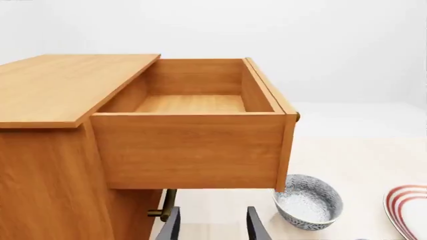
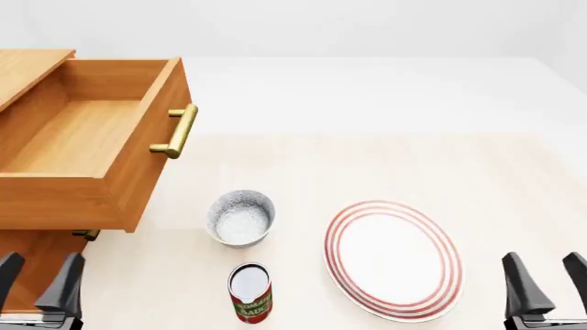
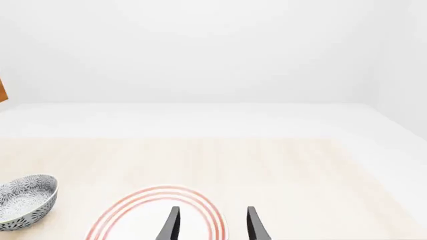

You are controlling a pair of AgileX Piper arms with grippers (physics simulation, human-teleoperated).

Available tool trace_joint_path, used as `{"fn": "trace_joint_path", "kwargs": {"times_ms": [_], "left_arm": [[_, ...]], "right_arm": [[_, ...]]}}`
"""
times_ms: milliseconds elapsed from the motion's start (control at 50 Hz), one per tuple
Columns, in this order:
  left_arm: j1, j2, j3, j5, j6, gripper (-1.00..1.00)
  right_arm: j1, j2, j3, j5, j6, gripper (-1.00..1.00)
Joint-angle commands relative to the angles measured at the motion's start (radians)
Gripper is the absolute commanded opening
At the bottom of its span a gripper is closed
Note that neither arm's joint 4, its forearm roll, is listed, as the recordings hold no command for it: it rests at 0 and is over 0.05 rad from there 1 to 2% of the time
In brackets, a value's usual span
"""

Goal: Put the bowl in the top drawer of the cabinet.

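A pale wood-grain desk (image 2: 385, 165) fills most of the front view, with a white surround beyond it. At the far left stands the cabinet (image 2: 27, 69), light-brown wood with a flat top, the largest thing on the desk. Its top drawer (image 2: 82, 137) is pulled fully out toward the middle of the desk; the inside is bare wood, and a horizontal brass handle (image 2: 177, 130) sticks out from its front panel. Below it, a bit of the lower drawer's brass handle (image 1: 165, 205) shows in the left wrist view. To the right of centre, toward the near edge, lies a large white plate (image 2: 392, 260) with red rings around its rim. The bowl (image 2: 241, 218), small, round and white with a blue-grey speckled pattern, sits upright on the desk just in front of the open drawer and left of the plate, not touching either. Just nearer the camera than the bowl stands a red tomato sauce can (image 2: 249, 292), upright. The left tool (image 2: 37, 282) hangs at the lower left corner, near the cabinet, its fingers spread apart and gripping nothing. The right tool (image 2: 546, 282) hangs at the lower right corner, beyond the plate, fingers likewise apart and gripping nothing.
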Motion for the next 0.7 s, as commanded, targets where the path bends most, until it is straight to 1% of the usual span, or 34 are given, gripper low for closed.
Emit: {"fn": "trace_joint_path", "kwargs": {"times_ms": [20, 60, 100, 120, 140, 180, 220, 280, 360, 380, 420, 440, 500, 540, 580, 600, 620, 640, 680, 700], "left_arm": [[-0.027, 0.002, -0.026, 0.032, 0.001, 1.00], [-0.033, 0.003, -0.038, 0.054, -0.003, 1.00], [-0.044, 0.006, -0.062, 0.091, -0.032, 1.00], [-0.044, 0.006, -0.062, 0.091, -0.032, 1.00], [-0.044, 0.005, -0.084, 0.115, -0.026, 1.00], [-0.050, 0.006, -0.094, 0.126, -0.016, 1.00], [-0.054, 0.003, -0.135, 0.171, 0.006, 1.00], [-0.064, 0.006, -0.156, 0.200, 0.009, 1.00], [-0.083, 0.013, -0.211, 0.256, 0.000, 1.00], [-0.089, 0.019, -0.220, 0.262, 0.004, 1.00], [-0.098, 0.038, -0.243, 0.275, 0.038, 1.00], [-0.099, 0.045, -0.256, 0.282, 0.038, 1.00], [-0.125, 0.092, -0.303, 0.309, 0.050, 1.00], [-0.126, 0.104, -0.332, 0.326, 0.054, 1.00], [-0.135, 0.143, -0.387, 0.350, 0.057, 1.00], [-0.135, 0.144, -0.387, 0.351, 0.057, 1.00], [-0.141, 0.169, -0.433, 0.372, 0.061, 1.00], [-0.141, 0.169, -0.434, 0.372, 0.061, 1.00], [-0.148, 0.208, -0.501, 0.398, 0.083, 1.00], [-0.148, 0.208, -0.502, 0.398, 0.083, 1.00]], "right_arm": [[0.000, 0.006, -0.003, 0.000, 0.001, 1.00], [0.000, 0.007, -0.003, 0.000, 0.001, 1.00], [0.000, 0.008, -0.003, 0.000, 0.002, 1.00], [0.000, 0.008, -0.003, 0.000, 0.002, 1.00], [0.000, 0.008, -0.003, 0.000, 0.002, 1.00], [0.000, 0.008, -0.003, 0.000, 0.002, 1.00], [0.000, 0.008, -0.003, 0.000, 0.002, 1.00], [0.000, 0.008, -0.003, -0.001, 0.002, 1.00], [0.000, 0.008, -0.002, -0.001, 0.002, 1.00], [0.000, 0.008, -0.002, -0.001, 0.002, 1.00], [0.000, 0.008, -0.002, -0.001, 0.002, 1.00], [0.000, 0.008, -0.002, -0.001, 0.002, 1.00], [0.000, 0.009, -0.002, -0.002, 0.002, 1.00], [0.000, 0.009, -0.002, -0.002, 0.002, 1.00], [0.000, 0.010, -0.002, -0.003, 0.002, 1.00], [0.000, 0.010, -0.002, -0.003, 0.002, 1.00], [0.000, 0.010, -0.002, -0.003, 0.002, 1.00], [0.000, 0.010, -0.002, -0.003, 0.002, 1.00], [0.000, 0.011, -0.002, -0.004, 0.002, 1.00], [0.000, 0.011, -0.001, -0.005, 0.002, 1.00]]}}
